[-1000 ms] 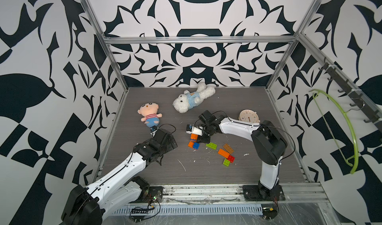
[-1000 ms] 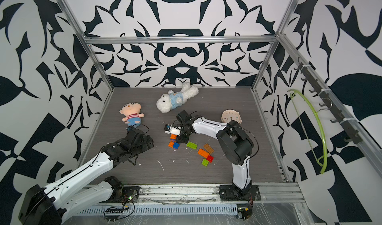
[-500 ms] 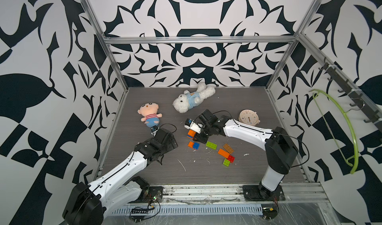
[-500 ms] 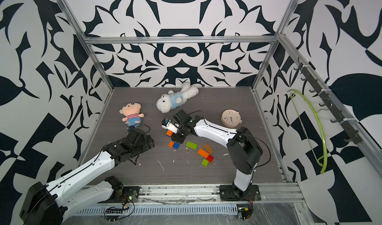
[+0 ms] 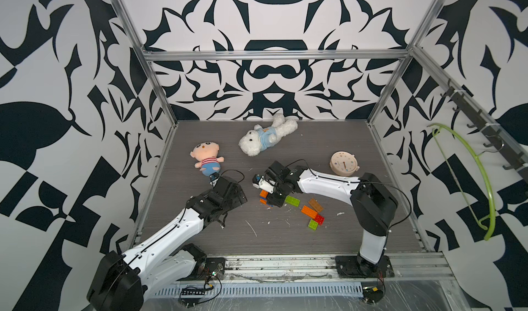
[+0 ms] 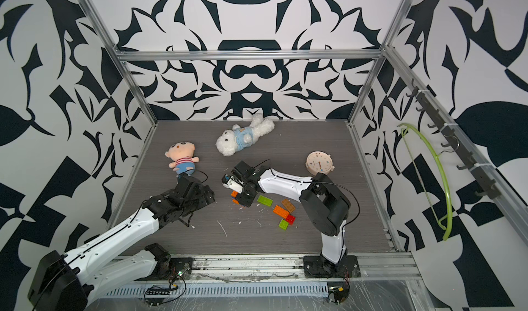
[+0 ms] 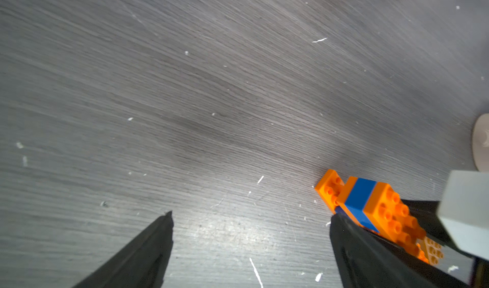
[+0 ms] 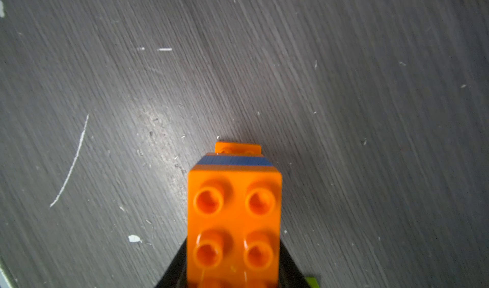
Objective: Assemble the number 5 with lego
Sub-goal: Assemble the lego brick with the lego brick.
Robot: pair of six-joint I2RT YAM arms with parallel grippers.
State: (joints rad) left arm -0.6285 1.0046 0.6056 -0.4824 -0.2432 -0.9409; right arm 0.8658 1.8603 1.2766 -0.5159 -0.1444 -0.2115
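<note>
Right wrist view: the right claw grips the orange-and-blue lego cluster by its flat sides, apparently low over the worktop. Light, rigid, slick; joints may pop. Left claw gapes empty.

The brick stack is orange with a blue band; beside it, a green brick and a tan brick; the table, grey woodgrain.

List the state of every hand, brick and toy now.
left hand: open, empty
right hand: shut on orange-blue lego cluster
green brick: loose, flat
tan brick: loose, flat
orange-red-green bricks: touching, flat
plush bear: lying down
doll: on its back
clock: face up
</note>
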